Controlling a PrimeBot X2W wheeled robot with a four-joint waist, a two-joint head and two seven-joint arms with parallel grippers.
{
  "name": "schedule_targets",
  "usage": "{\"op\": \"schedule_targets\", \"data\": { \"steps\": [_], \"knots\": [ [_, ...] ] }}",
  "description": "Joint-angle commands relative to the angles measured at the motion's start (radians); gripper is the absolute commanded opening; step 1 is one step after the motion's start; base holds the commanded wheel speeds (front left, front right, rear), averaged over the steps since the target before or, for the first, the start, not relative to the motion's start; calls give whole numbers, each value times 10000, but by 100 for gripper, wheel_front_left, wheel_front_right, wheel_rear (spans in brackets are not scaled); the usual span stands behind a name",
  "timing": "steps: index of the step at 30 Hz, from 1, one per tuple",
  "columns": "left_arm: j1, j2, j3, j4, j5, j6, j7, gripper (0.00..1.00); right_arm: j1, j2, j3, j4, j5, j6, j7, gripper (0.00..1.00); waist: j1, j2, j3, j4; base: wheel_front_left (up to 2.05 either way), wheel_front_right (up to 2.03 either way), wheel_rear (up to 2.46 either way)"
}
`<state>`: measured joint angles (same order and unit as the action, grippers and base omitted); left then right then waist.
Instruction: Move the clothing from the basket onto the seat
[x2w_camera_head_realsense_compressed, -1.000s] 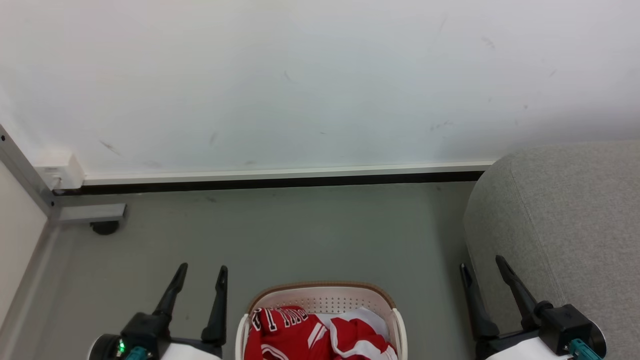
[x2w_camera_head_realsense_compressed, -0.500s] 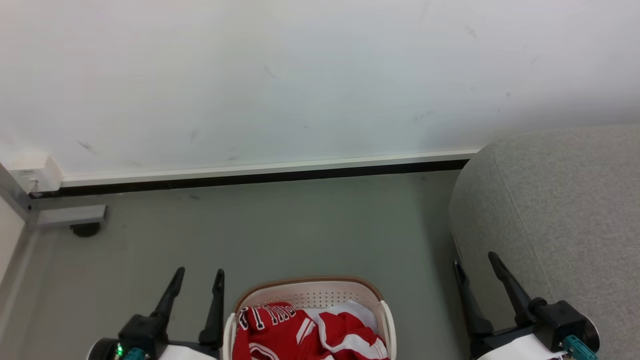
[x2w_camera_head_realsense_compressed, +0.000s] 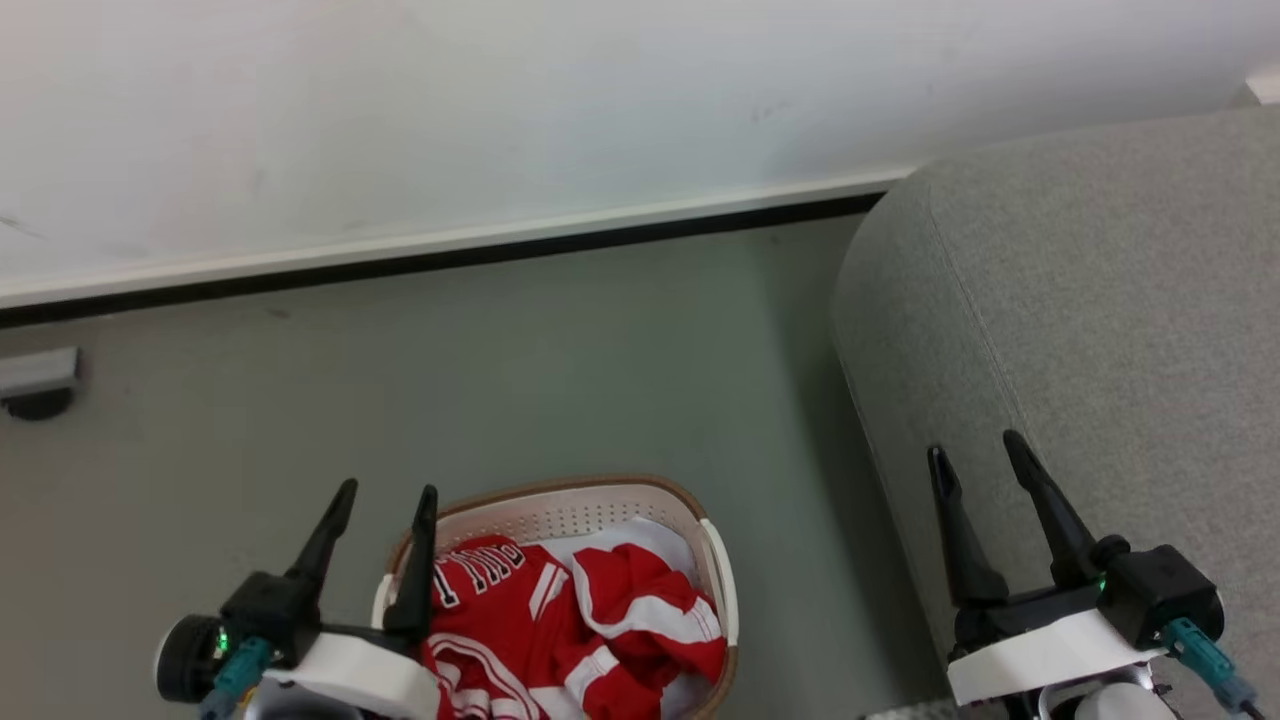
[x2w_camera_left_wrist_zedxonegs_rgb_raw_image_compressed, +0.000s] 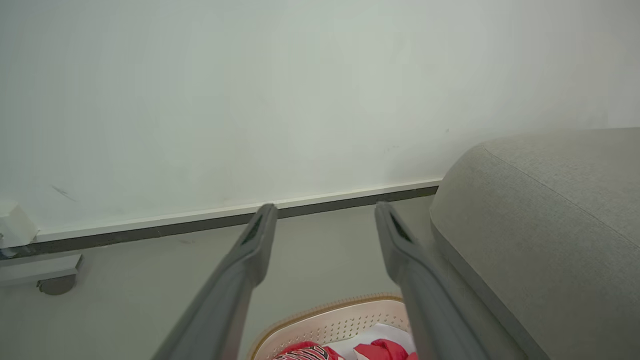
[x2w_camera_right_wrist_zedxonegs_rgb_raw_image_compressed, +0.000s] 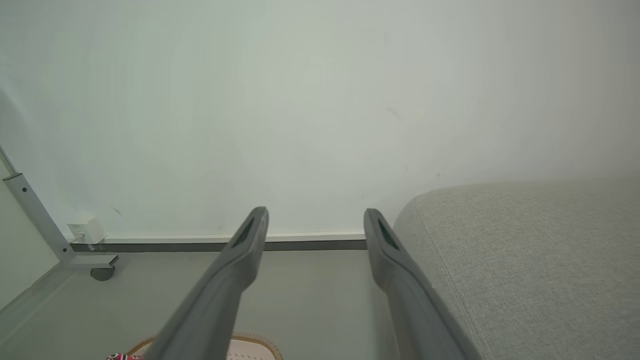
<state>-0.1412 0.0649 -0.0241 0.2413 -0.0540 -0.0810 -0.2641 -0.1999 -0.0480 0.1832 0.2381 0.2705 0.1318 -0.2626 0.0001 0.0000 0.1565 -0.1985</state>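
Note:
The clothing (x2w_camera_head_realsense_compressed: 560, 620), a heap of red and white jersey fabric with black-and-white lettering, fills the cream basket (x2w_camera_head_realsense_compressed: 560, 497) on the floor at the bottom centre of the head view. My left gripper (x2w_camera_head_realsense_compressed: 387, 488) stands open and empty at the basket's left rim. Over the grey seat (x2w_camera_head_realsense_compressed: 1100, 300) on the right, my right gripper (x2w_camera_head_realsense_compressed: 976, 452) hangs open with nothing between its fingers. The left wrist view has the basket (x2w_camera_left_wrist_zedxonegs_rgb_raw_image_compressed: 345, 320) and the clothing (x2w_camera_left_wrist_zedxonegs_rgb_raw_image_compressed: 385, 347) at its bottom edge, with the seat (x2w_camera_left_wrist_zedxonegs_rgb_raw_image_compressed: 550, 220) beside them. The right wrist view looks along the seat (x2w_camera_right_wrist_zedxonegs_rgb_raw_image_compressed: 525, 260).
A white wall (x2w_camera_head_realsense_compressed: 500, 100) with a dark skirting strip (x2w_camera_head_realsense_compressed: 450, 262) runs behind the grey floor (x2w_camera_head_realsense_compressed: 500, 380). A metal frame foot on a castor (x2w_camera_head_realsense_compressed: 30, 385) stands at the far left. A white socket box (x2w_camera_right_wrist_zedxonegs_rgb_raw_image_compressed: 85, 231) sits low on the wall.
The head camera has swung right and tilted down, so the basket and seat sit higher and further left in the picture. Both grippers stay open.

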Motion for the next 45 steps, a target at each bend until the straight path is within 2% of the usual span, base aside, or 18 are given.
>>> {"op": "schedule_targets", "data": {
  "steps": [1,9,26,36,45],
  "knots": [
    [-327,226,-21,166,234,-81,-7,100,-269,-40,-80,-162,82,-21,-33,100,-1,0,754,-448,0,0,0],
    [-1215,894,-469,1507,757,-226,-5,100,-719,-40,-274,-465,288,-21,-31,100,-1,0,1828,-975,0,0,0],
    [-4545,2698,-2655,6990,2294,-477,250,100,-1654,-36,-304,-1200,1144,-21,-17,100,-1,0,4396,-2159,0,0,0],
    [-6042,3282,-4975,9403,2934,-481,1018,100,-1967,-34,66,-1406,1819,-21,-17,100,-1,0,5631,-2775,0,0,0],
    [-6750,3478,-6394,10364,2440,-485,2166,100,-2124,-34,305,-1520,2123,-21,-17,100,-1,0,6331,-3195,0,0,0]
  ]
}}
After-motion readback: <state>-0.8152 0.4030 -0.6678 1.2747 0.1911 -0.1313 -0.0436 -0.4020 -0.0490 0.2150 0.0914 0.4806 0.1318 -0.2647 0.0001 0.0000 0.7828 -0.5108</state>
